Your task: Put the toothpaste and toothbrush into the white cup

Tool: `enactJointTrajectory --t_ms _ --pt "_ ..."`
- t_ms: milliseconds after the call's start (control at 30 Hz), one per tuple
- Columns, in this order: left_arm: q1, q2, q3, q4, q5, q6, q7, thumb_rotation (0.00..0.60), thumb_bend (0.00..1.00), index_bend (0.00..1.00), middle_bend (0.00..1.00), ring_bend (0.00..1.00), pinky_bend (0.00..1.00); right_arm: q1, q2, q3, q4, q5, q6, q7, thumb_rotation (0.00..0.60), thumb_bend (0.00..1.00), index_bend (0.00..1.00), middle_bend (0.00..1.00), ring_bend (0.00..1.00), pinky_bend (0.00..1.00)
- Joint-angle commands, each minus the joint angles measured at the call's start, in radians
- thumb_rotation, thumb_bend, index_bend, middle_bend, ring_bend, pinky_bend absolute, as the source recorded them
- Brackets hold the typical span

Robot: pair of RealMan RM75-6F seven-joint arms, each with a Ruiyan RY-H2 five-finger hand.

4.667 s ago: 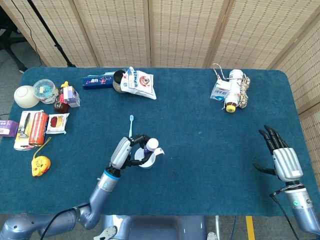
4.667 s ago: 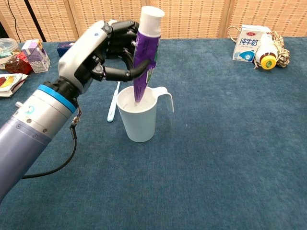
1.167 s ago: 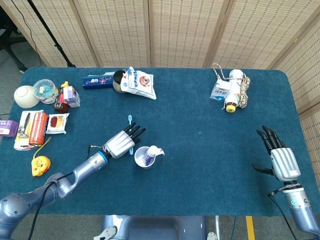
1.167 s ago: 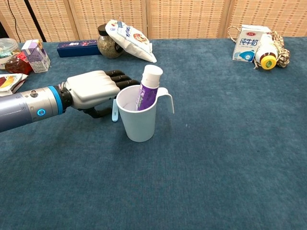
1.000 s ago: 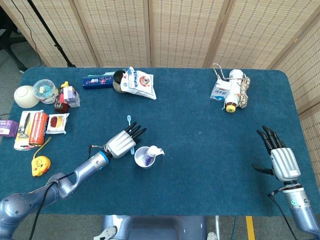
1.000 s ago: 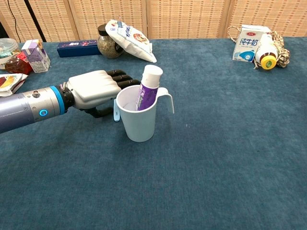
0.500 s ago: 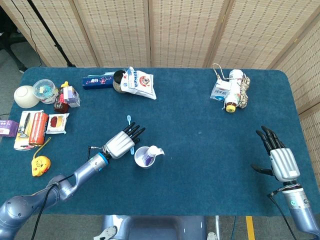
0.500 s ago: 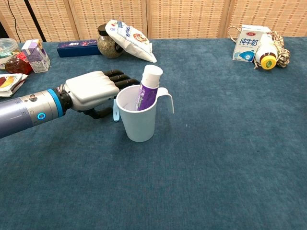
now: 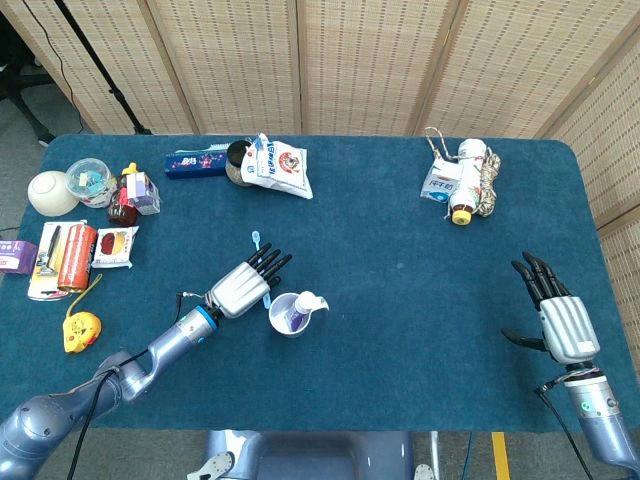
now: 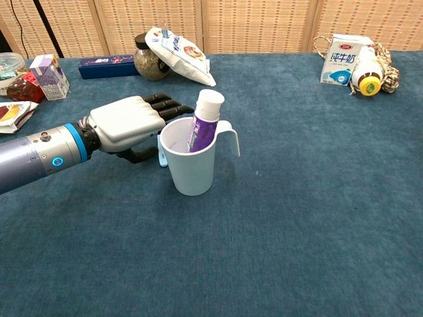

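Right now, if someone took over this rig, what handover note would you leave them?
Left hand: over the toothbrush just left of the white cup, fingers extended; whether it grips the brush cannot be told.
Right hand: open, idle near the table's right edge.
Done: toothpaste stands in the cup, cap up.
Left: the toothbrush is not yet in the cup; its head shows beyond the left fingertips in the head view. Secure it and put it in beside the toothpaste.

A staged test space is suggested: a blue-carpeted table (image 9: 400,240) is enclosed behind by woven folding screens (image 9: 300,65) (household clutter is scattered along the table's far edge).
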Motion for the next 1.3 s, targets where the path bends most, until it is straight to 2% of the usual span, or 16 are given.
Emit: enactJointTrajectory --t_ms 33,200,467,933,1300 --pt "0.002 -0.005 0.001 0.009 0.002 0.008 -0.004 0.6 0.48 0.56 0.0 0.0 0.0 0.0 0.0 0.0 -0.001 0.0 -0.001 0.001 0.6 0.0 0.0 0.0 0.0 0.27" --pt "0.005 -0.008 0.011 0.025 0.008 0.01 0.004 0.6 0.45 0.52 0.0 0.0 0.0 0.001 0.0 -0.001 -0.001 0.0 -0.004 0.0 0.6 0.0 0.0 0.0 0.0 0.27" --pt "0.007 -0.02 0.009 0.046 0.004 0.01 0.014 0.6 0.45 0.52 0.0 0.0 0.0 0.001 0.0 -0.001 -0.003 0.001 -0.005 0.001 0.6 0.0 0.0 0.0 0.0 0.27" --pt "0.019 -0.072 0.008 0.104 0.004 0.04 0.027 0.6 0.45 0.74 0.0 0.0 0.0 0.001 0.002 -0.001 -0.004 -0.003 0.002 0.016 0.6 0.0 0.0 0.0 0.0 0.27" --pt "0.034 -0.128 0.008 0.197 0.017 0.124 -0.012 0.6 0.45 0.79 0.0 0.0 0.0 0.0 -0.003 0.001 0.003 -0.006 0.01 0.02 0.6 0.0 0.0 0.0 0.0 0.28"
